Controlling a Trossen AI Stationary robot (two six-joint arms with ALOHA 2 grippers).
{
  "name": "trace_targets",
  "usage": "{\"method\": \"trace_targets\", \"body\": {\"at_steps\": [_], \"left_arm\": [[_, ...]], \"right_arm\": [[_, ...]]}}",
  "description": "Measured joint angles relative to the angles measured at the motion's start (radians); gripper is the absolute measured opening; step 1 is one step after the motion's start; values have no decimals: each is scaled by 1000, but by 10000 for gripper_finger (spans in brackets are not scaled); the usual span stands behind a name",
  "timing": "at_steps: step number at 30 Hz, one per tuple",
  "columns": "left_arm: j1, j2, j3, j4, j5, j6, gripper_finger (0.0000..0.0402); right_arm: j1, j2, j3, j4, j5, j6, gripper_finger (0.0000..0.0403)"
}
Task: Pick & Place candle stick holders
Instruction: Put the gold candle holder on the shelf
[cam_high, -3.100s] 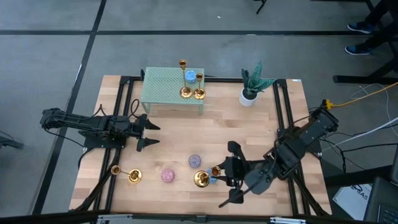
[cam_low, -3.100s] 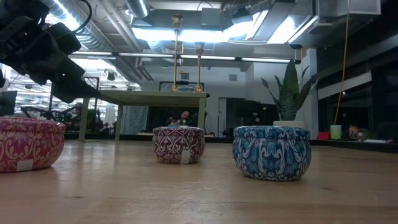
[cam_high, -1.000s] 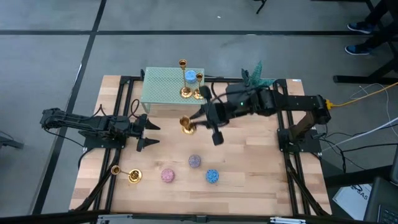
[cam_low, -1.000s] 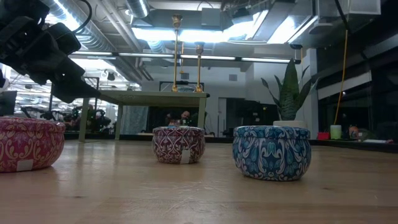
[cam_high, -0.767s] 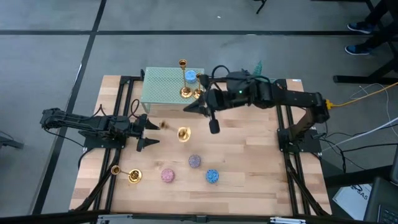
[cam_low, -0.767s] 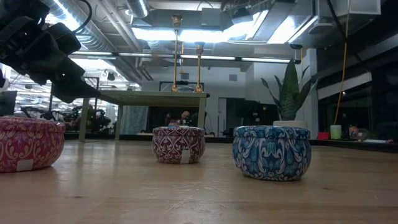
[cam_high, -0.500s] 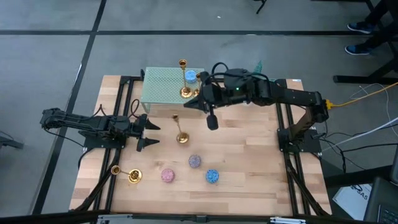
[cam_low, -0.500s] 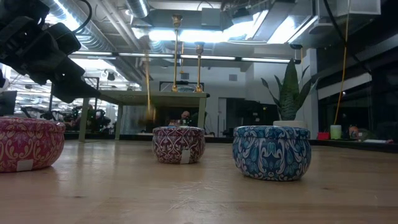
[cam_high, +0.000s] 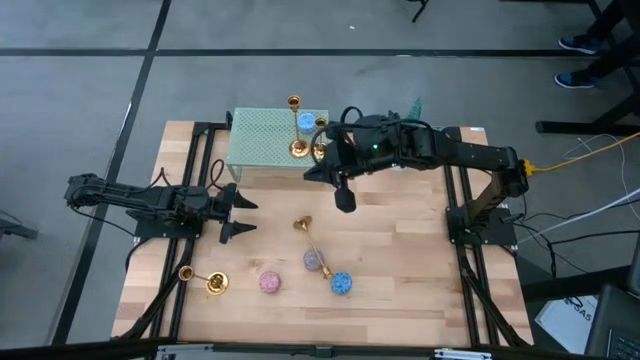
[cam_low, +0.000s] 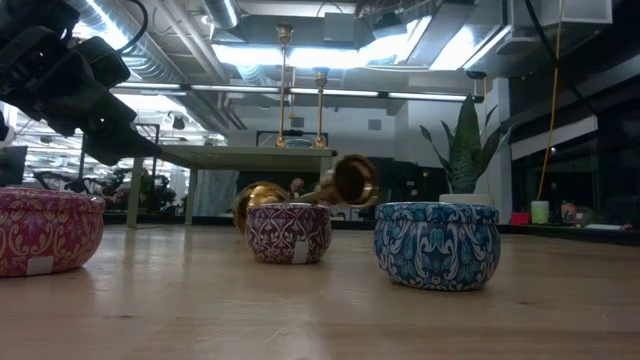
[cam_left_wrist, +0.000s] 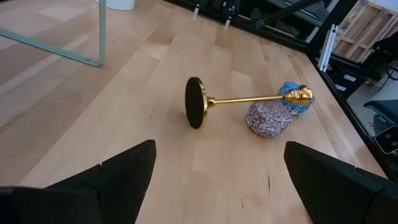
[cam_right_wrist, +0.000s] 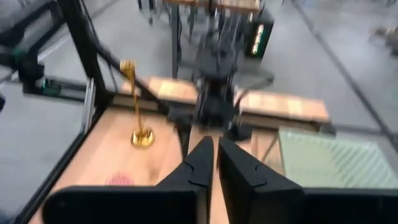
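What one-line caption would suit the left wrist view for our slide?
A gold candle stick holder lies toppled on the wooden table, its cup end by two speckled candles, beyond the open left gripper.

My high camera looks straight down on the whole table (cam_high: 400, 250). My low one sits at tabletop level, close behind the candles (cam_low: 436, 243), facing the room. The left wrist camera looks across the boards; the right wrist camera looks down from above. High, low and left wrist views share the fallen candlestick (cam_left_wrist: 239, 102).
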Motion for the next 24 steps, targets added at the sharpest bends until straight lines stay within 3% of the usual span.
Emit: {"method": "trace_targets", "body": {"at_steps": [9,14,21,24], "left_arm": [[0,0,0,0,0,0,352],[0,0,0,0,0,0,354],[0,0,0,0,0,0,354],[0,0,0,0,0,0,353]], "right_arm": [[1,9,0,-259,-11,67,142],[21,47,-1,-410,-50,-67,204],[34,134,-1,-484,-56,-163,233],[34,171,-1,-522,-111,-208,231]]}}
